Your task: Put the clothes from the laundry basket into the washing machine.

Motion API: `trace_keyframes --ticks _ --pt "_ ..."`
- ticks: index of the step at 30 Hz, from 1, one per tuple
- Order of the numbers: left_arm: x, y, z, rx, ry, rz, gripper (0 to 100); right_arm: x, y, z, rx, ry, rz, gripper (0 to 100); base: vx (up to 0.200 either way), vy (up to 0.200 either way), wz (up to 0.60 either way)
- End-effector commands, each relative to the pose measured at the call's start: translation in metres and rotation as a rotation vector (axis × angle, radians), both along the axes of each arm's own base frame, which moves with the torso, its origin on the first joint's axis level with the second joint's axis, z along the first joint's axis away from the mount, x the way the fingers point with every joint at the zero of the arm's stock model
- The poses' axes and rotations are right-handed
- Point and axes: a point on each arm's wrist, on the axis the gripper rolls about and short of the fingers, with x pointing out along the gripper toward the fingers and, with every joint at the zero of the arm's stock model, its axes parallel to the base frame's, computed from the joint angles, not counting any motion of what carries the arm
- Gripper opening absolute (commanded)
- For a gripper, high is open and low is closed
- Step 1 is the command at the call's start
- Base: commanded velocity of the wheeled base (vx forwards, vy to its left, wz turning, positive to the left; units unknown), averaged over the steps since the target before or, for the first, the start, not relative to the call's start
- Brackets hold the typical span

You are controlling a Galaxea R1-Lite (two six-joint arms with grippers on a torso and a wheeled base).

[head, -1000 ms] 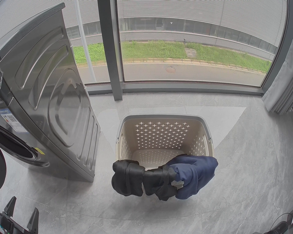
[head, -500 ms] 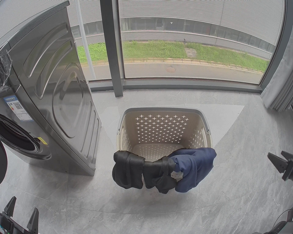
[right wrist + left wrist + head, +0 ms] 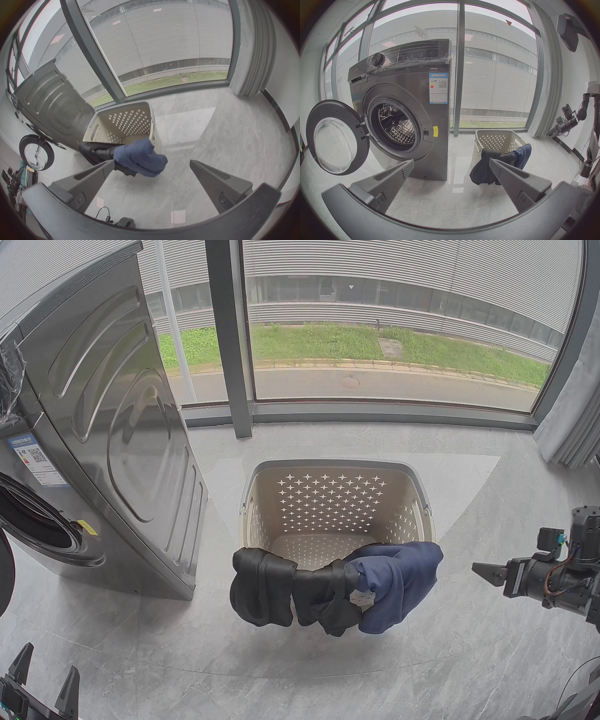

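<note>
Washing machine [image 3: 403, 103] stands on the floor [image 3: 500, 640] to robot's L, door [image 3: 334, 137] swung wide open, drum [image 3: 395, 126] exposed. Laundry basket [image 3: 337, 469] sits just beside it, straight ahead. The clothes aren't down inside. Black garment [image 3: 262, 596] & blue garment [image 3: 400, 580] hang draped over basket's near rim, touching each other, most of each drooping outside the wall.

Handling, my guess: both soft, light, floppy, no stiffness. They'll sag & trail once lifted, and since they overlap, one may drag the other along. Best hold is prob. a bunched fold at the rim crest, pinching thick cloth rather than a loose hem.

R gripper [image 3: 150, 162] is out to the R of basket, aimed toward blue garment, well apart from it, jaws spread w/ nothing btwn them. L gripper [image 3: 450, 160] sits low at near L, well apart from the clothes, jaws likewise spread & empty.

Can't tell whether the black is one piece or two. Near strip of basket bottom is hidden behind the cloth. Back of drum shows clearly in L wrist view. Small pale patch by the blue fold is basket wall showing between the clothes.
</note>
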Motion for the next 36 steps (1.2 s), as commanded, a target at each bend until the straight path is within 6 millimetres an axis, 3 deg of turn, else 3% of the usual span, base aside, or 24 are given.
trace_keyframes --ticks 1,10,21,36 --pt "0.0 0.0 -0.005 -0.002 -0.002 -0.002 100 0.026 0.015 -0.033 -0.033 0.123 0.034 100 0.0 0.0 0.0" --pt "0.0 0.0 -0.005 -0.002 -0.001 0.001 100 0.051 0.035 -0.059 -0.043 0.125 0.084 100 0.0 0.0 0.0" --pt "0.0 0.0 -0.005 -0.002 -0.001 0.0 100 0.064 0.061 -0.079 -0.067 0.143 0.133 100 0.0 0.0 0.0" --pt "0.0 0.0 -0.005 -0.002 0.001 0.0 100 0.094 0.074 -0.1 -0.065 0.126 0.131 100 0.0 0.0 0.0"
